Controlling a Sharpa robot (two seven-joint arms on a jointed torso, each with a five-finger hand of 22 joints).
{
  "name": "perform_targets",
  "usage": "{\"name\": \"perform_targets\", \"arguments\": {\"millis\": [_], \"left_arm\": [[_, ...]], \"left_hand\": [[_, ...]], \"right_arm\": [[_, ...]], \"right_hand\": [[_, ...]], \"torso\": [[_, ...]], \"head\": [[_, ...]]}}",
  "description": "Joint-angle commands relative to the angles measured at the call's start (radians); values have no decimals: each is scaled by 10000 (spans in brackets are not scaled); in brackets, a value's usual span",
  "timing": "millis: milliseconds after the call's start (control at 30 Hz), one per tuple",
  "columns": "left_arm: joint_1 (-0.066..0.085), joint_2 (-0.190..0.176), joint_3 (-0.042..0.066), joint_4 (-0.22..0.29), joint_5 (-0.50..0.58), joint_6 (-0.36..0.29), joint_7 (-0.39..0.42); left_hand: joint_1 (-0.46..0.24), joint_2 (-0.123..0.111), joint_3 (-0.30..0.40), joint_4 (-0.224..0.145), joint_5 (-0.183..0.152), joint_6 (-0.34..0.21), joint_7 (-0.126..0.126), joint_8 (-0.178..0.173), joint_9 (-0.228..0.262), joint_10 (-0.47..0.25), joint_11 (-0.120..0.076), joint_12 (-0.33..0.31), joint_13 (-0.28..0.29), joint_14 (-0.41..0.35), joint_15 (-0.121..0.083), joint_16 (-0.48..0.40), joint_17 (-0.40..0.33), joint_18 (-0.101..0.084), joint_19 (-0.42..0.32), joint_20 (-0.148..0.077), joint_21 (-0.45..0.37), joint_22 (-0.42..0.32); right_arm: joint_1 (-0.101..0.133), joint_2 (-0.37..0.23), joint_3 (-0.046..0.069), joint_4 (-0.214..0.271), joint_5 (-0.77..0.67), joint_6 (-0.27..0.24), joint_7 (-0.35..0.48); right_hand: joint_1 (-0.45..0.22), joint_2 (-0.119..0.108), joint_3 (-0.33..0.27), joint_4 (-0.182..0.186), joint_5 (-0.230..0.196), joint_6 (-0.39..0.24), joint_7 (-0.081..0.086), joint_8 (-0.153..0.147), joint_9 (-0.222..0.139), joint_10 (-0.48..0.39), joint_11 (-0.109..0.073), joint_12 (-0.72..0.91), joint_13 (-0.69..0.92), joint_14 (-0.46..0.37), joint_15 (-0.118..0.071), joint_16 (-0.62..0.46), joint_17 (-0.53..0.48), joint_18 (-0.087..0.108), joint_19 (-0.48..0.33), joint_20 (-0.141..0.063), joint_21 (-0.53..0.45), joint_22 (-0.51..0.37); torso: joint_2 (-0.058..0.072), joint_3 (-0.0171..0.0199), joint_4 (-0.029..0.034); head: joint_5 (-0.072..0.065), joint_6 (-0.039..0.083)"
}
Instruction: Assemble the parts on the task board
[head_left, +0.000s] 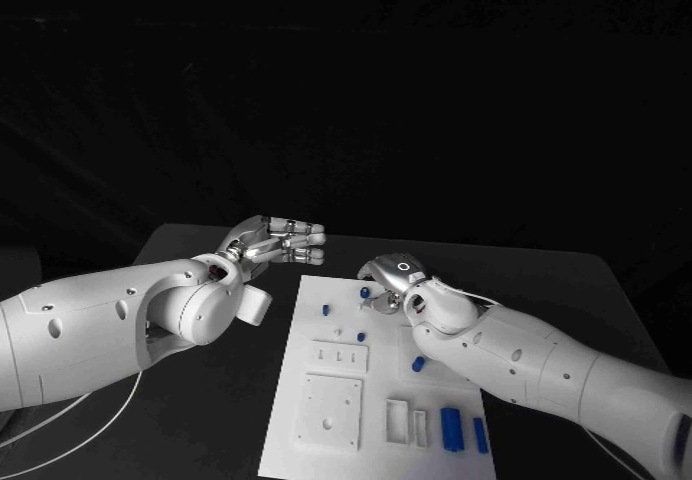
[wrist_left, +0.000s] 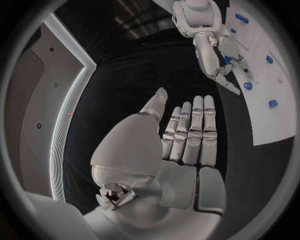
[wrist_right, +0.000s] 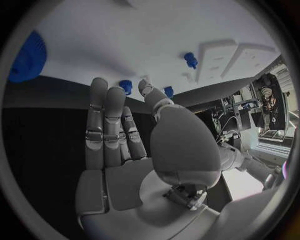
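Observation:
The white task board (head_left: 378, 400) lies in the middle of the table. Small blue parts stand at its far end (head_left: 365, 293), with one (head_left: 418, 365) further in and two long ones (head_left: 451, 428) near the front. My right hand (head_left: 392, 278) hovers over the far end with fingers extended and apart, holding nothing. In the right wrist view its fingertips (wrist_right: 100, 87) are close to a small blue part (wrist_right: 125, 86), and a blue toothed wheel (wrist_right: 28, 56) sits off to one side. My left hand (head_left: 277, 242) is raised beyond the board's far left corner, fingers straight (wrist_left: 187, 125) and empty.
White raised blocks and recessed plates (head_left: 332, 405) take up the board's left and near half. The black table (head_left: 216, 400) surrounds the board. A thin white cable (head_left: 87, 405) trails under my left arm. The left wrist view shows my right hand (wrist_left: 215, 50) over the board edge.

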Motion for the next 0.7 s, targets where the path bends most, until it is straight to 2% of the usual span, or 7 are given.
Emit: {"name": "perform_targets", "arguments": {"millis": [33, 200, 267, 400, 500, 567, 700], "left_arm": [[45, -43, 9, -4, -49, 76, 71], [52, -135, 8, -2, -49, 69, 77], [53, -161, 7, -13, -49, 69, 81], [54, -176, 6, -56, -49, 76, 91], [54, -179, 4, -78, -49, 93, 98], [53, -180, 3, -91, -49, 113, 102], [51, -174, -1, -121, -49, 150, 110]], "left_hand": [[-50, -49, -46, -41, 24, -65, -18, 43, 8, -88, -4, 24, 13, -36, 42, 45, 14, -51, -67, 1, 34, -9], [-50, -49, -46, -41, 24, -65, -18, 43, 8, -88, -4, 24, 13, -36, 42, 45, 14, -51, -67, 1, 34, -9], [-50, -49, -46, -41, 24, -65, -18, 43, 8, -88, -4, 24, 13, -36, 42, 45, 14, -51, -67, 1, 34, -9], [-50, -49, -46, -41, 24, -65, -18, 43, 8, -88, -4, 24, 13, -36, 42, 45, 14, -51, -67, 1, 34, -9], [-36, -59, -43, -36, 30, -4, -23, 47, 11, -76, -8, 25, 13, -28, 39, 48, 15, -46, -63, 0, 35, -7], [-30, -50, -37, -34, 27, -1, -23, 45, 11, -60, -14, 25, 13, -22, 35, 50, 16, -46, -60, -1, 36, -6], [-30, -50, -37, -34, 27, -1, -23, 45, 11, -60, -14, 25, 13, -22, 35, 50, 16, -46, -60, -1, 36, -6]], "right_arm": [[30, -432, 173, 552, 530, -431, 231], [43, -1411, 667, 1576, 1044, -408, 318], [47, -1847, 852, 1920, 1197, -278, 381], [58, -2474, 1078, 2211, 1670, 159, 542], [64, -2761, 1154, 2251, 2083, 602, 643], [67, -2881, 1183, 2240, 2256, 927, 694], [68, -2964, 1212, 2143, 2421, 1486, 645]], "right_hand": [[-17, 128, 17, -102, 57, 341, 112, 18, 2, 527, -90, -41, 18, 38, -18, -53, 0, -5, 340, -28, -50, -7], [-666, 459, 573, -838, 201, 792, 350, 19, 8, 1699, -331, -33, 22, 76, -163, 68, 114, -155, 332, -177, 100, 162], [-1066, 470, 1019, -942, 700, 881, 338, 26, 44, 2922, -634, -53, 62, 47, -420, 491, 486, -224, 350, -419, 428, 477], [-1000, 349, 663, -1117, 658, 926, 190, 29, 43, 4490, -1166, 621, 576, -90, -756, 460, 660, -544, 191, -741, 494, 688], [-753, 650, -665, -945, 835, 728, 163, 65, 45, 3808, -1267, 3485, 3747, -6, -884, 635, 1094, -802, 194, -912, 617, 997], [-678, 702, -1229, -864, 1017, 620, 172, 73, 69, 2335, -1270, 6561, 7099, -223, -863, 1219, 2044, -744, 218, -888, 1122, 1501], [-686, 751, -1651, -812, 1210, 407, 223, 35, 61, 2494, -1202, 9029, 10038, -205, -725, 2403, 4883, -535, 248, -757, 2778, 2882]], "torso": [[-29, 28, -80], [-54, 69, -220], [-55, 78, -256], [-88, 113, -359], [-83, 138, -387], [-73, 157, -391], [-69, 154, -365]], "head": [[-42, 75], [-49, 169], [-79, 232], [-97, 246], [-124, 259], [-115, 250], [-165, 253]]}}
